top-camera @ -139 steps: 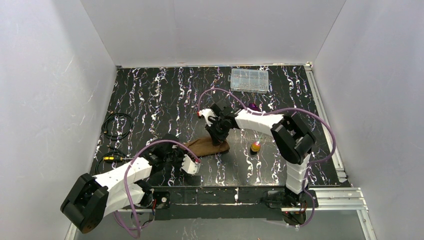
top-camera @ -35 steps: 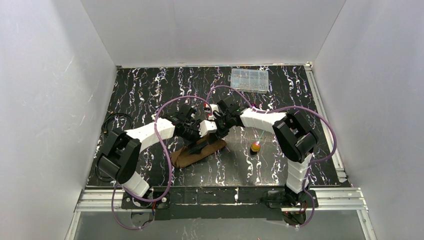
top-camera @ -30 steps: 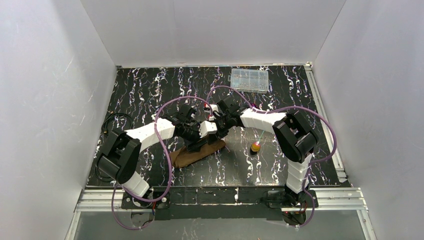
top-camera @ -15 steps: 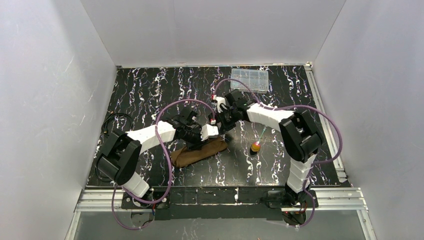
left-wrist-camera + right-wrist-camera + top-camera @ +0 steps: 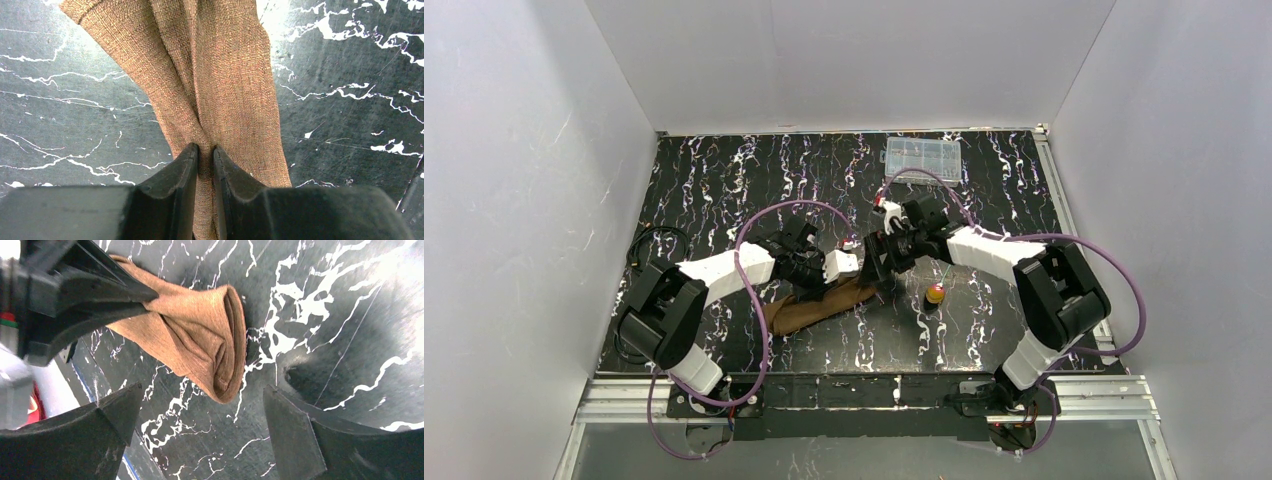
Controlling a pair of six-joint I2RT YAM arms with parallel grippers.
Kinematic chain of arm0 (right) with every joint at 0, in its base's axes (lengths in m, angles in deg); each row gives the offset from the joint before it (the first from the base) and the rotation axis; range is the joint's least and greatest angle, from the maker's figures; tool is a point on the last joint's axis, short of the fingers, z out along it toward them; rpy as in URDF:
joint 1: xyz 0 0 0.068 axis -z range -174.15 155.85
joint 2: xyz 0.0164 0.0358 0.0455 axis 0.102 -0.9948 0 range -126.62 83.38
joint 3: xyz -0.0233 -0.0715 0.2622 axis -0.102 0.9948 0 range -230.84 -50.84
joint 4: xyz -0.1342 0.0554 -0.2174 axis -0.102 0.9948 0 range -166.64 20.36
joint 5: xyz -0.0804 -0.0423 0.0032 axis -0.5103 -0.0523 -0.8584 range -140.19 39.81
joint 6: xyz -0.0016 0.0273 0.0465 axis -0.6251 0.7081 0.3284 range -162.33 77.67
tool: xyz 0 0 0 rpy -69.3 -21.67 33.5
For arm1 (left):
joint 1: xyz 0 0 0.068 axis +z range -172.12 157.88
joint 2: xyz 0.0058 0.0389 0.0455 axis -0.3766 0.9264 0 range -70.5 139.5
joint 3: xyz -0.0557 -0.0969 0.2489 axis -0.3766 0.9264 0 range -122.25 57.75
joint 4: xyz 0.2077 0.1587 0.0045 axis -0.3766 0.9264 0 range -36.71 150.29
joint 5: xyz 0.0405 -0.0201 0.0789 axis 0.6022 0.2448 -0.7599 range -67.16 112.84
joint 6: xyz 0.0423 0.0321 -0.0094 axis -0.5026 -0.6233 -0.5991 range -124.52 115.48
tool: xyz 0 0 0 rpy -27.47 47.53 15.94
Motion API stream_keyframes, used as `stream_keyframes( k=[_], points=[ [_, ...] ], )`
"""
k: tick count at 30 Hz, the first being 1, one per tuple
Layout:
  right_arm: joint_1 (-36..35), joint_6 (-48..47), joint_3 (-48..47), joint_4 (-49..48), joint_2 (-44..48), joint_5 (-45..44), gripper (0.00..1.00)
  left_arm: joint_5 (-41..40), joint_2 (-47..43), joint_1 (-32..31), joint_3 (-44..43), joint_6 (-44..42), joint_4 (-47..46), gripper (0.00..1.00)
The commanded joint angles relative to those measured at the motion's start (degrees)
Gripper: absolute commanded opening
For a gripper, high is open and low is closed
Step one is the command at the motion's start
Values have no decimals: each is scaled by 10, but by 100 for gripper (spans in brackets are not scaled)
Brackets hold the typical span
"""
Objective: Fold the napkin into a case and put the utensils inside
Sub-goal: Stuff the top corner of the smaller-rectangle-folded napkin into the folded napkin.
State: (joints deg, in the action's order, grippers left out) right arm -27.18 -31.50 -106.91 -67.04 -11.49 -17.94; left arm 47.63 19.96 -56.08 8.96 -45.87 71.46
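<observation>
The napkin [image 5: 819, 305] lies bunched lengthwise at centre frame, its upper end hidden under my left gripper [image 5: 206, 150], which is nearly closed, pinching a fold. My right gripper [image 5: 202, 389] gapes wide above its end, empty. The orange-headed utensil [image 5: 935, 293] sits to the right, handle hard to see.

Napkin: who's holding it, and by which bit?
The left end effector pinches the napkin by its bunched folds; the right end effector holds nothing.
</observation>
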Motion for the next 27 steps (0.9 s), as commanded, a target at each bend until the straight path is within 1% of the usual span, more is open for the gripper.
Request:
stream_keyframes(
  k=[1,3,9,11,15,17,20,21,22,24,25,27],
  points=[
    [-1,46,43,-86,-2,24,99,-22,2,1,5,-1,32,15],
    [-1,60,50,-111,-15,26,99,-24,1,1,7,-4,31,15],
    [-3,101,54,-130,-59,2,99,-23,0,1,4,-5,36,12],
    [-9,113,66,-133,-61,-22,99,-24,1,0,4,-7,35,10],
    [-21,105,92,-148,-46,-70,99,-26,1,-2,5,-9,30,8],
    [-22,108,102,-156,-46,-71,99,-28,2,-3,6,-10,28,6],
    [-20,128,97,-134,-68,-70,99,-31,2,-4,8,-13,28,5],
    [-19,142,101,-142,-72,-67,99,-32,1,-5,9,-13,27,4],
    [-19,169,118,-176,-68,-63,99,-33,1,-5,10,-13,27,4],
    [-17,234,167,-273,-46,-78,99,-35,0,-7,12,-14,24,3],
    [-14,259,194,-308,-40,-80,99,-37,-1,-8,12,-15,24,3],
    [3,297,216,-351,-37,-69,99,-36,-3,-8,11,-13,27,2]
  ],
)
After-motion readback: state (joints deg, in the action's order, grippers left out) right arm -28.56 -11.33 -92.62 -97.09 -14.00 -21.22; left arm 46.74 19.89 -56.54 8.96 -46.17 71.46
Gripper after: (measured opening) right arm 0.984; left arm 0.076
